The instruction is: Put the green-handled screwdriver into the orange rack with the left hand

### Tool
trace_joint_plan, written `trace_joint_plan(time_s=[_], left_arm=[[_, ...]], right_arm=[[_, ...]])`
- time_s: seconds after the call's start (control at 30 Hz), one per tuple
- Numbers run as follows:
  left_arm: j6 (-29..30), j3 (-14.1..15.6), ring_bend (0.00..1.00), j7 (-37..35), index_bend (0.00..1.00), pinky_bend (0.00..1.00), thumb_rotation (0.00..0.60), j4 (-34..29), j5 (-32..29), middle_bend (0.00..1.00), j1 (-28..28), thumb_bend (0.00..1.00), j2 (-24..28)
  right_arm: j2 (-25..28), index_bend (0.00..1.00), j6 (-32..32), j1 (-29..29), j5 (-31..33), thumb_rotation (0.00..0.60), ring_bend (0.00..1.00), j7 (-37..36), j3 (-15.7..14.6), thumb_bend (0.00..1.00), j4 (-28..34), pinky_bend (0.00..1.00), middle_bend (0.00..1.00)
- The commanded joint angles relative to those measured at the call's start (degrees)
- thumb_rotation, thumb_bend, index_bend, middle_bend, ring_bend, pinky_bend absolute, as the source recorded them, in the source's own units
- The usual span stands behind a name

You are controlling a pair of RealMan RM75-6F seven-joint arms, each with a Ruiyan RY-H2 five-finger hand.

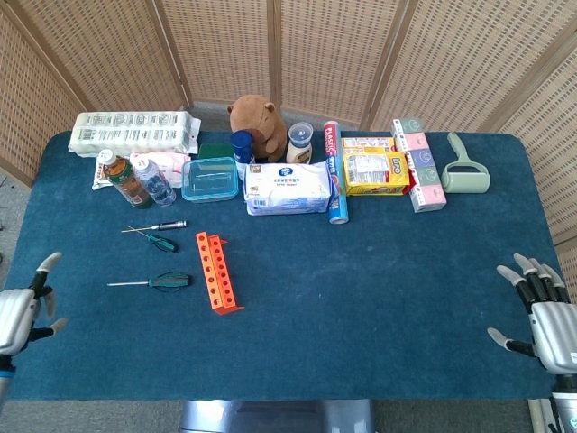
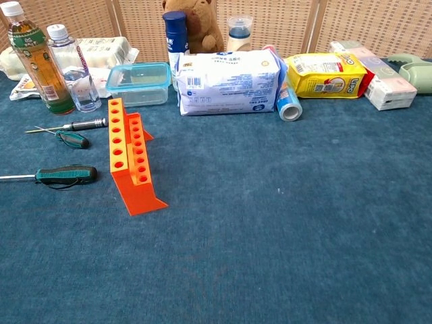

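Screwdriver flat beside rack; left hand and right hand spread, empty, at table edges.

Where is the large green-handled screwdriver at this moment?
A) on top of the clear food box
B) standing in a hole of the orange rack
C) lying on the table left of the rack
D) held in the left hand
C: the green-handled screwdriver lies flat on the table beside the orange rack, with the left hand apart from it and empty.

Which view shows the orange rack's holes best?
The chest view: the rack is near and large, both rows of holes distinct. The head view shows the rack whole from above, but small, holes tiny.
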State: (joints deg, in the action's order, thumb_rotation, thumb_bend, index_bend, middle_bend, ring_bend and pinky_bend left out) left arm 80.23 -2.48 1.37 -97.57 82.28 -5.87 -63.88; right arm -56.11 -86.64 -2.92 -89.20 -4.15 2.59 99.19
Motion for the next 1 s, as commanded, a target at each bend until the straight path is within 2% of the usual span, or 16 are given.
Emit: trace_joint_plan(time_s=[0.03,0.27,0.4,0.77,1.0], left_arm=[[-3.20,-1.37,0.93,2.29,0.12,0.93,0.600,0.52,-1.71,0.95,-2.56,0.12,-2.74],[-14.65,-4.30,0.94,9.61,0.21,0.94,0.600,-1.18,-10.95,0.96,-9.75,0.17,-7.17],[-18.34,-5.44,0.94,14.29,0.25,0.94,0.600,-1.56,-16.49,0.96,-12.91,0.20,-10.25],[-18.74,-7.25,0.94,26.75,0.25,0.94,0.600,0.11,-28.51,0.96,-18.85,0.26,-19.77],[-18.24,-7.52,0.94,31.66,0.25,0.94,0.600,0.33,-34.52,0.96,-21.37,0.26,-22.42]], right_arm=[[0.33,0.16,-0.39,0.18,-0.36,0.600,0.00,-0.80,-0.09,0.01,0.05,0.00,0.04],[1.03,0.16,-0.77,0.44,-0.47,0.600,0.00,-2.49,-0.14,0.02,-0.08,0.00,0.04],[1.25,0.16,-0.42,0.32,-0.36,0.600,0.00,-2.97,-0.15,0.02,-0.10,0.00,0.04],[2.10,0.16,-0.03,0.28,-0.26,0.600,0.00,-4.84,-0.26,0.02,-0.05,0.00,0.04],[2.51,0.16,-0.19,0.37,-0.20,0.600,0.00,-5.99,-0.18,0.02,-0.19,0.00,0.04]])
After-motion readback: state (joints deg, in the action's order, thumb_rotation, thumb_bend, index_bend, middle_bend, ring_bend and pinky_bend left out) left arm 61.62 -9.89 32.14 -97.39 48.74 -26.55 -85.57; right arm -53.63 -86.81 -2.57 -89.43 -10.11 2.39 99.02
